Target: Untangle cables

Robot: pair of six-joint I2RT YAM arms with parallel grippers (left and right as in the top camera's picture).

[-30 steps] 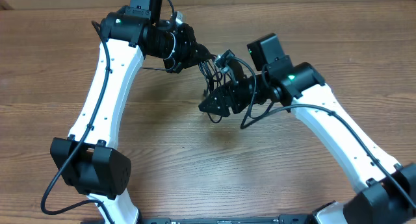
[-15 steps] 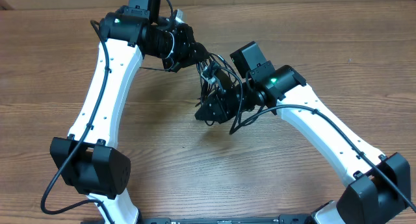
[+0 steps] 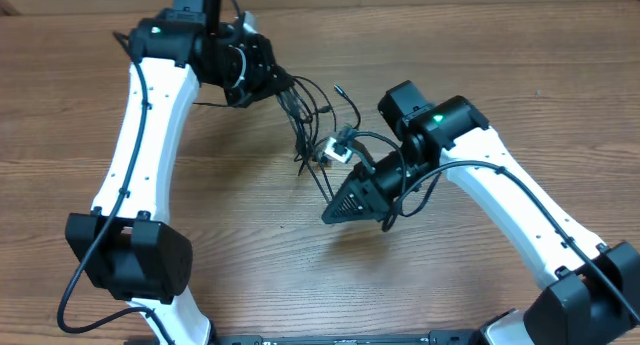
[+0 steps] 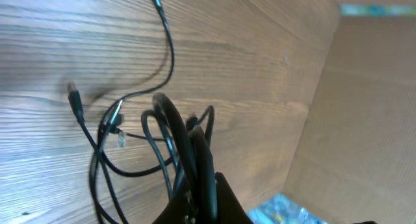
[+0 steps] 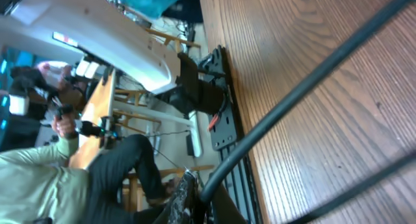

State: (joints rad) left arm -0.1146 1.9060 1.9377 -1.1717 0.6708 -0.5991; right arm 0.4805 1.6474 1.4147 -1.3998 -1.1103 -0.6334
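Observation:
The cables [image 3: 312,125] are thin black cords hanging in a loose tangle between my two grippers above the wooden table [image 3: 250,255]. A silver-white part [image 3: 338,151] sits on my right gripper's wrist. My left gripper [image 3: 284,88] is shut on a bunch of cable loops [image 4: 175,130] that spread out from its jaws [image 4: 201,182]; loose plug ends [image 4: 73,93] dangle over the wood. Lower and nearer the front, my right gripper [image 3: 329,215] is shut on two black cord [image 5: 305,87] strands, which run taut from its jaws [image 5: 203,193] across the view.
A cardboard wall [image 4: 370,107] stands past the table's far side. The right wrist view shows the table's front edge with a black mounting rail [image 5: 224,113] and a seated person [image 5: 78,178] beyond it. Both arm bases [image 3: 130,260] stand near the front edge.
My right gripper has moved toward the front and shut on two cord strands. The left gripper has shifted left. The tangle is now stretched out between them.

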